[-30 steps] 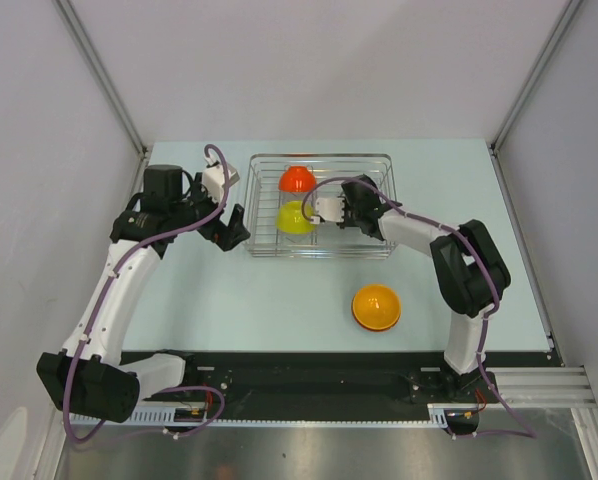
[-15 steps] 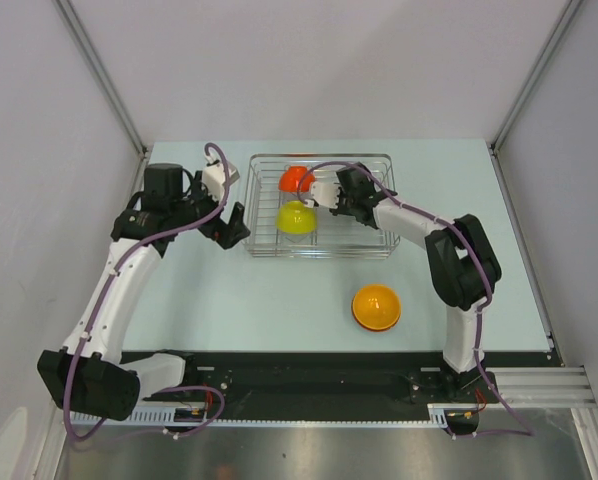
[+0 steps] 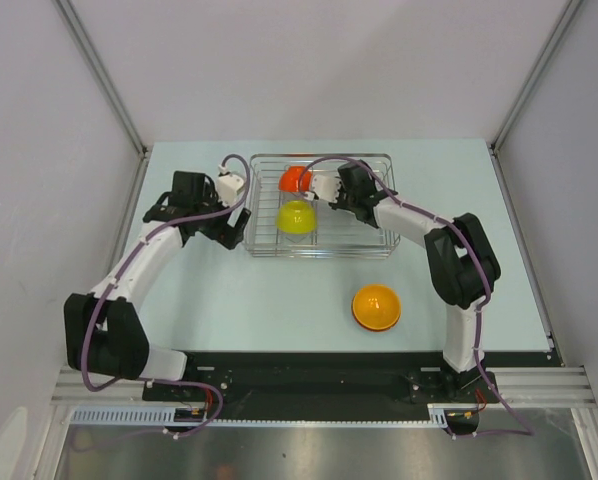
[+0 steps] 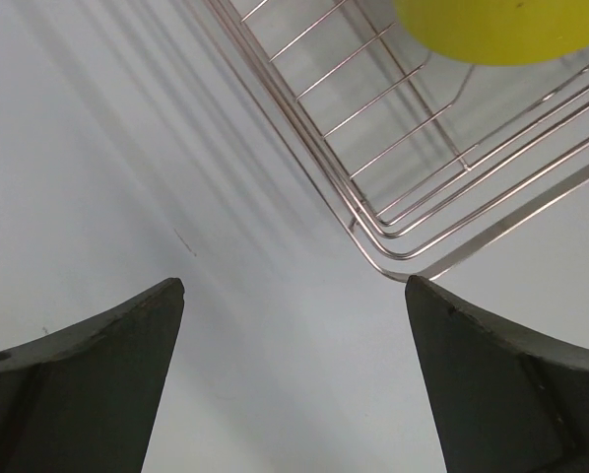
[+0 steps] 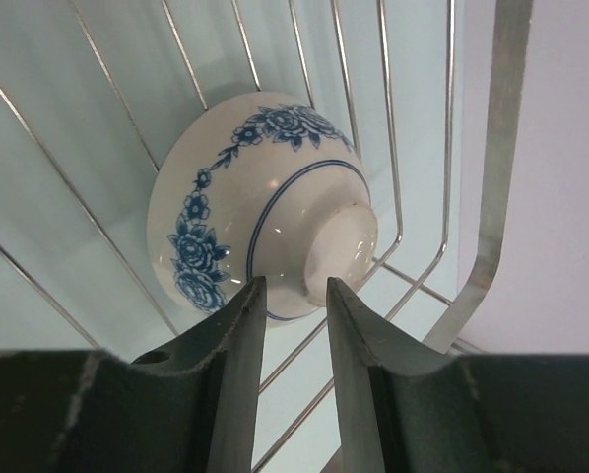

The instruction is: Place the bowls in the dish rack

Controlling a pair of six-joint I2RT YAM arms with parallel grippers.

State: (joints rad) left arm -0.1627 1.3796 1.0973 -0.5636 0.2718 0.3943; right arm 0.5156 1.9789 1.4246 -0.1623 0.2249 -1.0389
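The dish rack (image 3: 321, 254) stands at the back middle of the table. Inside it a red bowl (image 3: 294, 178) rests at the back left, with a yellow bowl (image 3: 296, 217) upside down in front of it. My right gripper (image 3: 328, 190) is over the rack beside the red bowl, part open above a white bowl (image 5: 235, 217) with blue flowers. In the right wrist view its fingertips (image 5: 245, 296) are apart near the foot of that bowl, which rests on the rack wires (image 5: 393, 148). An orange bowl (image 3: 376, 306) stands upright on the table in front of the rack. My left gripper (image 3: 231, 224) is open at the rack's left side.
In the left wrist view the left gripper (image 4: 294, 286) hangs over bare table, with the rack's corner (image 4: 378, 236) and the yellow bowl (image 4: 501, 30) just ahead. Grey walls close in the table on three sides.
My right gripper has moved a little toward the back of the rack, up next to the red bowl. The left arm has swung its elbow inward; its gripper stays by the rack's left side.
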